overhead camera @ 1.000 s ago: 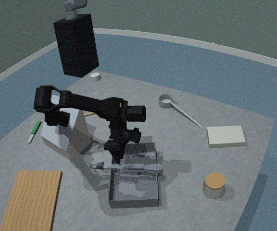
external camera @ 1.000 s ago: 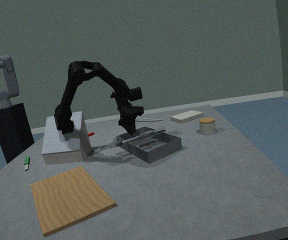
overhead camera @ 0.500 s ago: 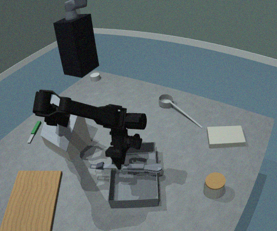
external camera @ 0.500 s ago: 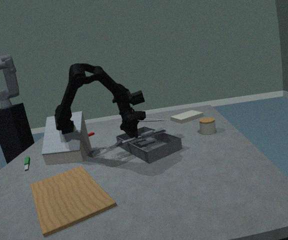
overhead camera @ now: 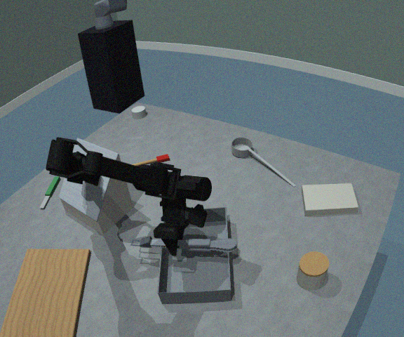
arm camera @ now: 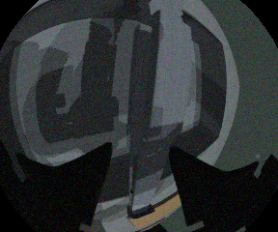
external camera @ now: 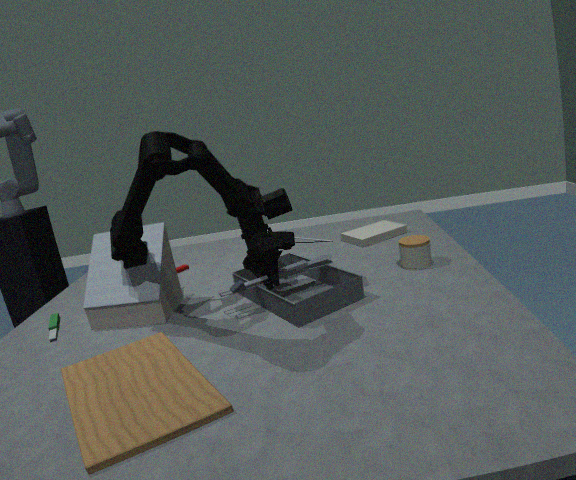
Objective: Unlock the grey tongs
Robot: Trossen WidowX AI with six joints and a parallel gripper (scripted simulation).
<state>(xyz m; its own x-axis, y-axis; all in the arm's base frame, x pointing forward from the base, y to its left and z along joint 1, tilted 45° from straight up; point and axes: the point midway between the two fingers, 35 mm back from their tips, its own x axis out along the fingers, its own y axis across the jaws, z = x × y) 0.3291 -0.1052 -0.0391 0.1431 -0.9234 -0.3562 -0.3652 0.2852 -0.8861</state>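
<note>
Board (overhead camera: 44,290): lies near left, bare, well apart from the tin; the drop-off spot.
Tin (overhead camera: 196,295): mid-table; its rims carry the tongs.
Tongs (overhead camera: 209,243): lie across the tin's middle, unlifted, tips seemingly right.
Gripper (overhead camera: 172,249): points down over the tongs, fingers about half open either side, gripping nothing, likely placed to close.
Writing: none readable.

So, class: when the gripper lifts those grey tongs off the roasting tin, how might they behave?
The tongs look long and thin, so gripped off-centre they would probably tilt. They bridge the roasting tin rims, so a nudge could slide them. The open gripper straddles them.
</note>
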